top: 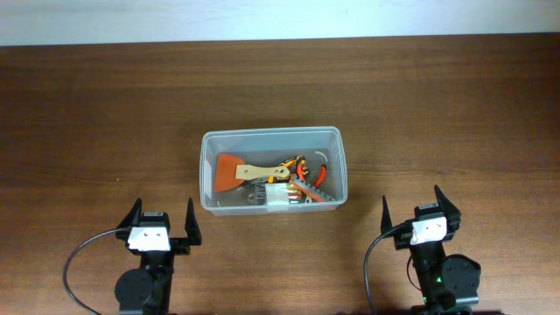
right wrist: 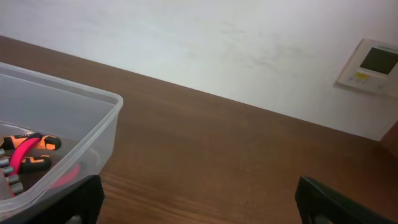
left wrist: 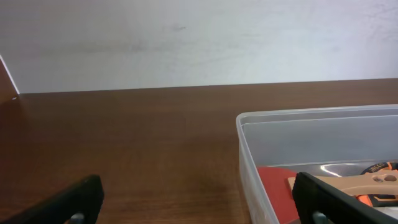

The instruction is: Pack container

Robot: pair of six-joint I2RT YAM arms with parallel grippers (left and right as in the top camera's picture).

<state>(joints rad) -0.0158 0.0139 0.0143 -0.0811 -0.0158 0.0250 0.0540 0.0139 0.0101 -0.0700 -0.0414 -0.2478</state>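
Observation:
The clear plastic container (top: pixel 208 166) sits at the table's centre, holding an orange scraper with a wooden handle (top: pixel 233 171), orange-handled pliers (top: pixel 306 171) and a small clear case (top: pixel 280 198). My left gripper (top: pixel 163 217) stands open near the front edge, below the container's left corner, with nothing between its fingers. My right gripper (top: pixel 411 203) stands open to the front right of the container, also empty. The container's far left corner shows in the left wrist view, and its right end (right wrist: pixel 106 124) with the pliers (right wrist: pixel 25 149) in the right wrist view.
The brown wooden table (top: pixel 105 105) runs to a pale wall at the back. A white wall panel (right wrist: pixel 370 65) hangs on the wall at the far right in the right wrist view.

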